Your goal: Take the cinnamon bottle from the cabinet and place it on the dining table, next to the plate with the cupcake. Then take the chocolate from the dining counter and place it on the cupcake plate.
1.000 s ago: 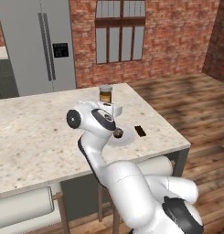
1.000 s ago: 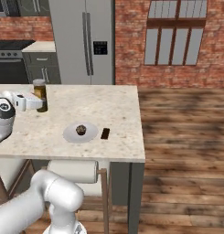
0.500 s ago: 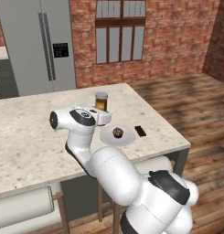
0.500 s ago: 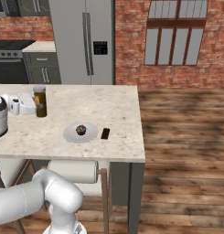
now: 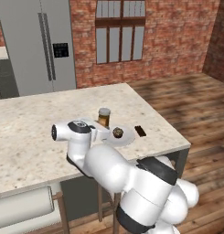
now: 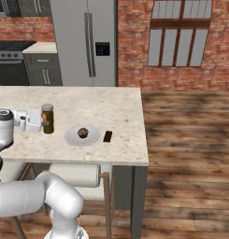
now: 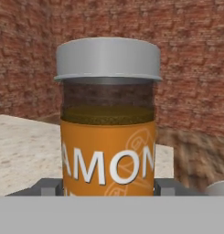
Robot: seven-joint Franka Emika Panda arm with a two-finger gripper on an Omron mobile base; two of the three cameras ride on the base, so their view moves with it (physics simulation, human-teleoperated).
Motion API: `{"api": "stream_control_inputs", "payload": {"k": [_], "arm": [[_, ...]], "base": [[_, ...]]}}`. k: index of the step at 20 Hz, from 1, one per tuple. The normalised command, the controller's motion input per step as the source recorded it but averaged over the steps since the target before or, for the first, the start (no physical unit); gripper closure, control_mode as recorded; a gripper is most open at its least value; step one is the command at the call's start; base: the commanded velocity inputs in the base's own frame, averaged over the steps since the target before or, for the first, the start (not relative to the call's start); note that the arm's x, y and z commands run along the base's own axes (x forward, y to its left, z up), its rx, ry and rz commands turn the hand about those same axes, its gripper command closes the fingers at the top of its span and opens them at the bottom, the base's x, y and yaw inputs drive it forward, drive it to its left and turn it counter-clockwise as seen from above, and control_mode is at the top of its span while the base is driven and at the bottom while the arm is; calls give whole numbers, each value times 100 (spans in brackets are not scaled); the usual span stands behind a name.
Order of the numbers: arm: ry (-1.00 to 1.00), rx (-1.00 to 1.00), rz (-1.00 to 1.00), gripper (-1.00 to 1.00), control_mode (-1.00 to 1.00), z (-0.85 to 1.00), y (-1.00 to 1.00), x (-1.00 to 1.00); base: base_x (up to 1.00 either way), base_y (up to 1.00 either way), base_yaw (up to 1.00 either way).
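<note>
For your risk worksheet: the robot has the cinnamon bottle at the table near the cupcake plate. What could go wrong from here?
1. The cinnamon bottle is tall and narrow; if it is let go while tilted or above the table, it may topple.
2. The plate with the cupcake lies close beside it, so a sideways slip could knock it.
3. The chocolate lies near the table's front edge; a careless reach could push it off.

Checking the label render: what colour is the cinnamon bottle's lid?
Grey, above an orange label; the cinnamon bottle shows best in the hand view.
</note>
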Motion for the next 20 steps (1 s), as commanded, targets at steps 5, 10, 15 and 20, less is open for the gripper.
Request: {"api": "stream_control_inputs", "payload": {"k": [5, 10, 15, 20], "arm": [[0, 11, -3, 100, -100, -46, -3, 17], [0, 7, 0, 100, -100, -56, 0, 28], [-3, 0, -2, 100, -100, -50, 0, 29], [-2, 0, -3, 100, -100, -47, 13, 37]], "base": [[0, 0, 0], [0, 0, 0], [0, 0, 0], [0, 0, 0]]}}
